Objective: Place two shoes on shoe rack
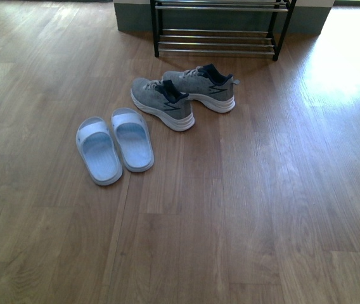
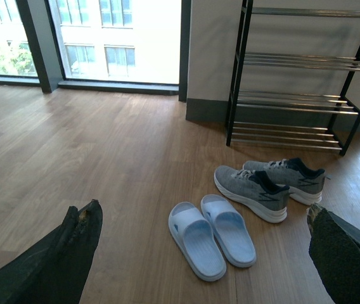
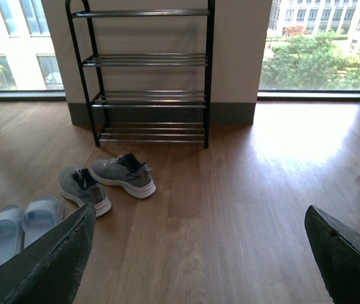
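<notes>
The left pincer (image 2: pixel 202 209) and right pincer (image 3: pixel 199 211) both gape, released. Pale blue plastic slide sandals (image 1: pixel 131 140) lie near-left, ahead of the left pincer, long axes near-to-far; grey mesh sneakers (image 1: pixel 164 104) sit farther, just before the black-framed chrome-rod shoe rack (image 1: pixel 215 41).

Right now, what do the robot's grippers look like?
The left gripper and right gripper each show two tapering fingers, dark grey to black, rough and matte. The left fingertips are frayed with tan flecks; the right look cleaner. No cables or markings show; the front view shows neither arm.
</notes>
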Controlling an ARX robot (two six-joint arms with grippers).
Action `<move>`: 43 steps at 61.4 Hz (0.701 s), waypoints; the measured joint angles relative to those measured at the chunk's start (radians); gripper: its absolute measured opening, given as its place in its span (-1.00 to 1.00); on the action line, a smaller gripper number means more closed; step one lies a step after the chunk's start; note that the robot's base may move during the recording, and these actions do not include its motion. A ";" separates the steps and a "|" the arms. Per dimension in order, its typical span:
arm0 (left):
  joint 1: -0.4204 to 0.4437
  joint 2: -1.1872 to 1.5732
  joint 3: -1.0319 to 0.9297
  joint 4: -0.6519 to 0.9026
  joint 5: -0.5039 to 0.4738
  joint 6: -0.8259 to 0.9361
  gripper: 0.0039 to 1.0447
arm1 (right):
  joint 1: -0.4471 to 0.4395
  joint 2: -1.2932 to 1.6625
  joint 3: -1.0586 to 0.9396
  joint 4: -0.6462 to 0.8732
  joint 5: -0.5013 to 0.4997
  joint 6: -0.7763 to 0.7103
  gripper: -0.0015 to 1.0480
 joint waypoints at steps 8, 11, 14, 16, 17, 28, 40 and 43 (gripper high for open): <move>0.000 0.000 0.000 0.000 0.000 0.000 0.83 | 0.000 0.000 0.000 0.000 0.001 0.000 0.82; 0.000 0.000 0.000 0.000 0.000 0.000 0.83 | 0.000 0.000 0.000 0.000 0.001 0.000 0.82; 0.000 0.000 0.000 0.000 0.000 0.000 0.83 | 0.000 0.000 0.000 0.000 0.000 0.000 0.82; 0.000 0.000 0.000 0.000 0.000 0.000 0.83 | 0.000 0.000 0.000 0.000 0.000 0.000 0.82; 0.000 0.000 0.000 0.000 0.000 0.000 0.83 | 0.000 0.000 0.000 0.000 0.000 0.000 0.82; 0.000 0.000 0.000 0.000 0.000 0.000 0.83 | 0.000 0.000 0.000 0.000 0.000 0.000 0.82; 0.000 0.000 0.000 0.000 0.000 0.000 0.83 | 0.000 0.000 0.000 -0.001 0.002 0.000 0.82; 0.000 0.000 0.000 0.000 0.000 0.000 0.83 | 0.001 0.000 0.000 -0.001 0.002 0.000 0.82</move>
